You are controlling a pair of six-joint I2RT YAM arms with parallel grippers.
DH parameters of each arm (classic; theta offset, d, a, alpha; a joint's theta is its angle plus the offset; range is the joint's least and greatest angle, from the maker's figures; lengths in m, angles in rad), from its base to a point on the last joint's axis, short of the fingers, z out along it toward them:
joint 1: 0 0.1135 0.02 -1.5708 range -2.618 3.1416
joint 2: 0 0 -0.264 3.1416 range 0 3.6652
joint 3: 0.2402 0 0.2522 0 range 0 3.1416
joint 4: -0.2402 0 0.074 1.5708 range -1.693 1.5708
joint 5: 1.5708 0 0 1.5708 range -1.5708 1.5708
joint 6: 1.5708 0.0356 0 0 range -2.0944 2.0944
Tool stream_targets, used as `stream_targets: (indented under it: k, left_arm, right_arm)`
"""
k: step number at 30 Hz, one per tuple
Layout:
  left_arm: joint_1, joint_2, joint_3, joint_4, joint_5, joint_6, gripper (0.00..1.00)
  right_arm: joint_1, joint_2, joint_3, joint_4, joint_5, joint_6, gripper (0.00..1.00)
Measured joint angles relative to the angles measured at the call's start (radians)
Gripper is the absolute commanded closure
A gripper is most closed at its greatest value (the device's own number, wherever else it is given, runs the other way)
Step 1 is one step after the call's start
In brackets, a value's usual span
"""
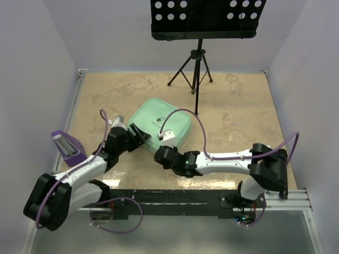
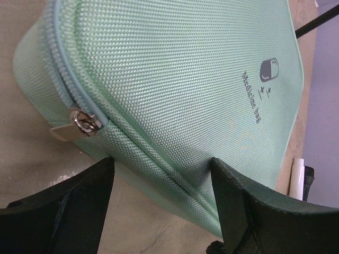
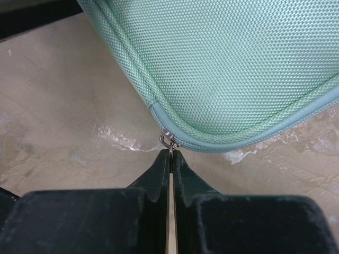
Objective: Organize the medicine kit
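Observation:
The medicine kit [image 1: 159, 123] is a mint-green woven zip case lying closed on the tan table, with a small dark logo [image 2: 267, 69] on its lid. My left gripper [image 1: 139, 133] is at the kit's left side. It is open, and its jaws straddle the kit's lower seam [image 2: 161, 161], one finger [image 2: 85, 201] over the table and the other finger [image 2: 249, 206] over the lid. A silver zip slider [image 2: 85, 120] sits on the corner just beyond. My right gripper [image 3: 170, 152] is at the kit's near corner, shut on the thin metal zipper pull [image 3: 167, 140].
A purple holder [image 1: 68, 147] stands by the left wall. A black music stand [image 1: 206, 18] on a tripod [image 1: 195, 66] stands behind the kit, one leg reaching close to its far edge. White walls enclose three sides. A metal rail [image 1: 212, 197] runs along the near edge.

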State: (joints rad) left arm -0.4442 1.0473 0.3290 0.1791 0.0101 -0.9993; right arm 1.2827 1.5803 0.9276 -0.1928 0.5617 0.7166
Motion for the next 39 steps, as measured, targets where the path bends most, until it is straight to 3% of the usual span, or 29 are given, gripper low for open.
stream_targets:
  k: [4,20,30,36,39]
  left_arm:
    - [0.05,0.055,0.029,0.023,0.031,0.02,0.43]
    - [0.158,0.224,0.172,0.026,0.101,0.107,0.45]
    - [0.195,0.264,0.247,0.011,0.078,0.185,0.16]
    - [0.194,0.151,0.222,-0.036,0.104,0.189,0.02]
    - [0.159,0.055,0.151,-0.018,0.121,0.143,0.0]
  right_arm:
    - [0.0,-0.022,-0.013,-0.027,0.005,0.039,1.0]
    - [-0.031,-0.156,-0.171,0.072,-0.059,0.186,1.0]
    - [-0.077,-0.2,-0.207,0.055,-0.108,0.198,1.0]
    - [-0.077,-0.148,-0.159,0.021,-0.097,0.162,1.0]
    - [-0.072,-0.124,-0.136,0.013,-0.089,0.139,1.0]
